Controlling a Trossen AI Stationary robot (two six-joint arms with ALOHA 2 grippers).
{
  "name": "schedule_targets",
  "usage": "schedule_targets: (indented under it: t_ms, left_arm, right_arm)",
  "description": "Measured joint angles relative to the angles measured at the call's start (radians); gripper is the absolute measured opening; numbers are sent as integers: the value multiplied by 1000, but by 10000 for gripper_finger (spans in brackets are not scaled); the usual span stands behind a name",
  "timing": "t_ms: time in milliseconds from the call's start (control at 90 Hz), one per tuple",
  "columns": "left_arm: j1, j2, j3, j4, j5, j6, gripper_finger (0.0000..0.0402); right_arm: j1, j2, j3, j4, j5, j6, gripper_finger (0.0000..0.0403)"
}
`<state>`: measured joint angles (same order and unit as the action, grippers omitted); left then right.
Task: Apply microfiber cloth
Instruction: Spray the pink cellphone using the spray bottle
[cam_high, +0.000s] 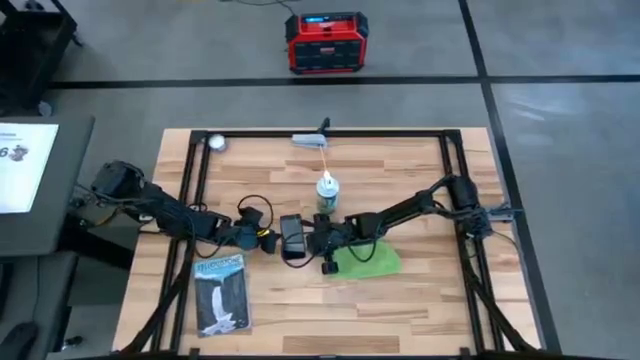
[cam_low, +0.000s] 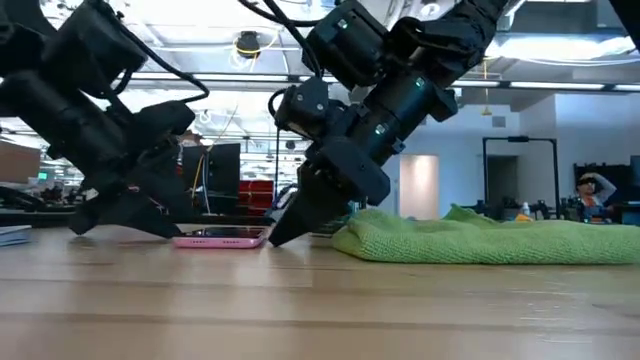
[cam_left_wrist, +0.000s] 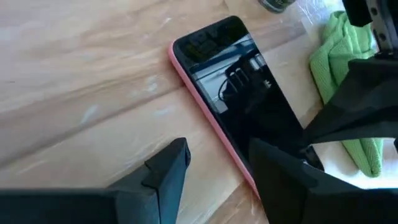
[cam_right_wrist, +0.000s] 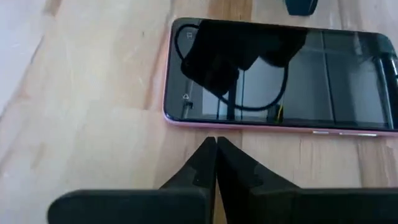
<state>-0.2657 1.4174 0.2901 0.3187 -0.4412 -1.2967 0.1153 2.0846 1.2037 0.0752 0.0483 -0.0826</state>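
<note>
Right gripper (cam_right_wrist: 216, 163), fingers pressed together and empty, touches down beside the pink phone (cam_high: 292, 237), so we judge the microfiber cloth (cam_high: 368, 260), lying at its 3 o'clock, soft and light, best pinched at a rumpled edge.

Fuzzy green microfiber cloth (cam_low: 480, 238) on matt wood table (cam_high: 420, 300); phone (cam_right_wrist: 280, 74) screen glossy (pink rim)
</note>
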Motion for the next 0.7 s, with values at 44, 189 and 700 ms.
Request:
schedule_targets:
  t_ms: [44, 189, 700]
  left_arm:
    - [0, 6, 0, 18, 1, 5, 157]
    - [1, 16, 1, 77, 18, 20, 157]
    - [1, 23, 3, -33, 45, -80, 158]
  right_arm:
    - [-6, 0, 0, -1, 4, -4, 0]
    - [-29, 0, 0, 12, 31, -32, 0]
    - [-57, 0, 0, 20, 33, -50, 0]
